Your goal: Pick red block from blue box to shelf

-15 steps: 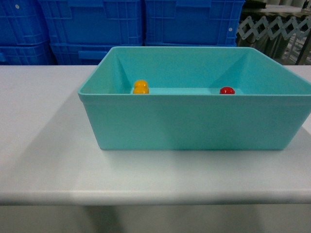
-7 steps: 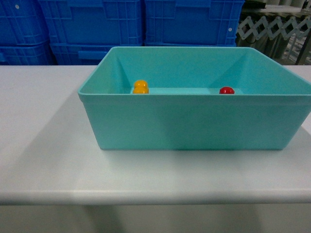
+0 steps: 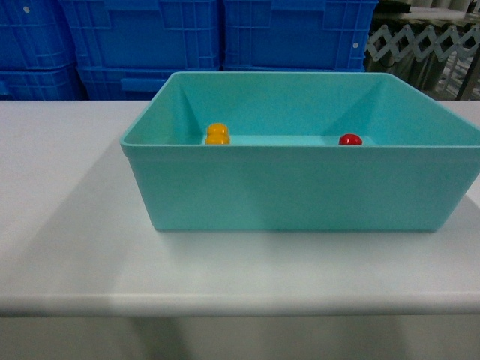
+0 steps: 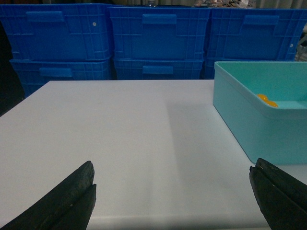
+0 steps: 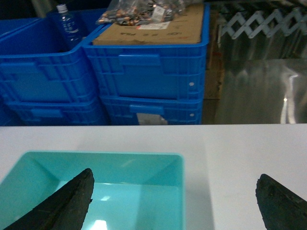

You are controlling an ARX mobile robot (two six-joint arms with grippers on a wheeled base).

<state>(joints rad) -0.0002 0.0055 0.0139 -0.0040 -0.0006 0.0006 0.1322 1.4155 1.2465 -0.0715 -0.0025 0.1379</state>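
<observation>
While both arms hang back from the work, nothing has yet been lifted: the red block sits on the floor of the blue box, toward its right side and well out from the far wall, only its rounded top showing over the near rim in the head view. An orange piece of much the same size lies well apart from it on the left of the box.

Seen from its wrist camera, the left gripper has its fingers spread wide with nothing between them, low over the white table beside the box. The right gripper is likewise spread and empty, above the box's right half — the better placed of the two for the block.

Trouble could come from several causes. The block is small, glossy and rounded, so fingers closing off-centre would likely squirt it away across the smooth floor. It lies within the box's walls, so a steep descent might knock a finger against the wall or rim and shove the whole box. A reach aimed too far left could take the orange piece instead. Behind stand dark blue crates on what I take for the shelf — its steel frame is not clearly seen, so the drop spot is uncertain.
</observation>
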